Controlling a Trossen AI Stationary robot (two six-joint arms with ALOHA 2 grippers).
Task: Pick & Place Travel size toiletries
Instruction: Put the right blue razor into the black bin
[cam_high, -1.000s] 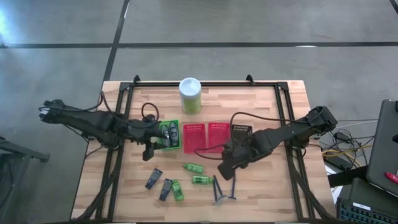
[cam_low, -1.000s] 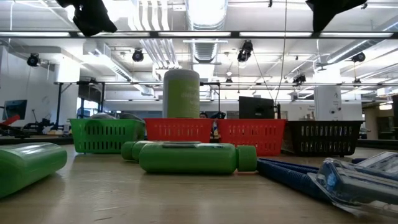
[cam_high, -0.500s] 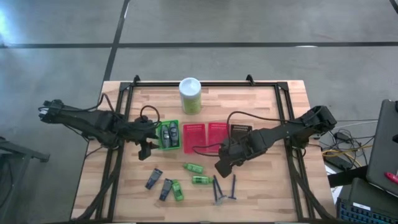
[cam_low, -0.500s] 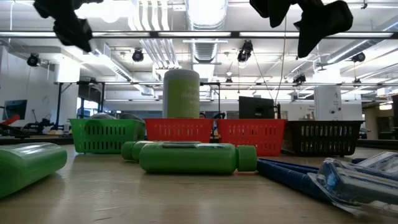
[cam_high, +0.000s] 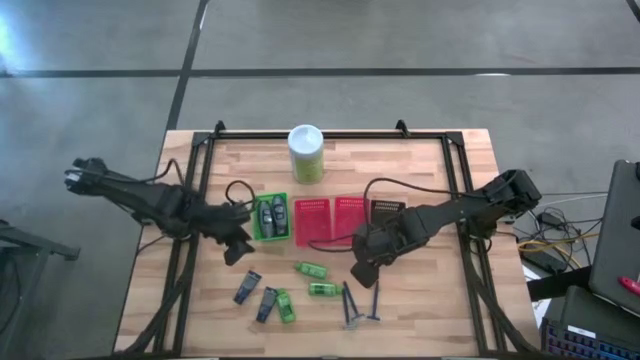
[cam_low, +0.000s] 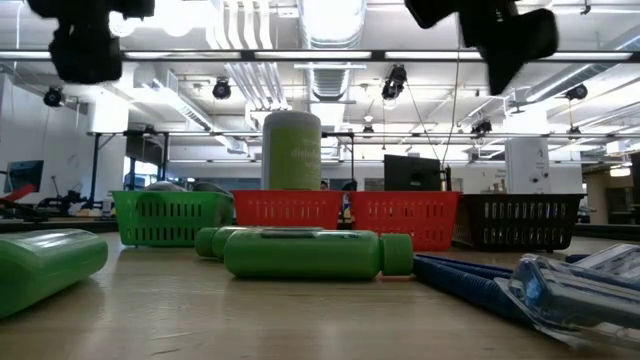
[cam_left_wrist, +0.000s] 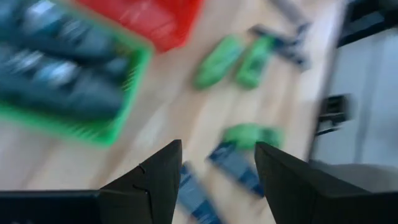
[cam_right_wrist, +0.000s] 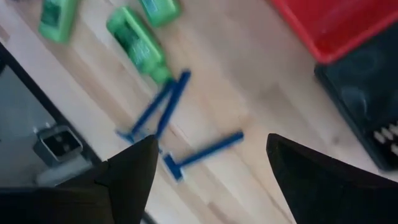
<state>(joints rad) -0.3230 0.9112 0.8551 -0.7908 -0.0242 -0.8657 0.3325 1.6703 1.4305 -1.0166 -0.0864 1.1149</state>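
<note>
Broadly, the bench (cam_high: 440, 160) carries a tall green canister (cam_high: 306, 153) at the back and a row of baskets mid-way. The green basket (cam_high: 270, 217) already holds two dark tubes (cam_high: 272, 214), so sorting looks begun but far from done. Loose on the wood, nearer the front, lie two more dark tubes (cam_high: 256, 295), three green mini bottles (cam_high: 311, 270) and blue razors (cam_high: 361, 303); red baskets (cam_high: 330, 220) look empty, and the black basket (cam_high: 389, 210) looks empty too. Both arms hover empty-handed: the left end effector (cam_high: 236, 248), fingers apart, beside the green basket; the right end effector (cam_high: 362, 272), fingers apart, above the razors.
</note>
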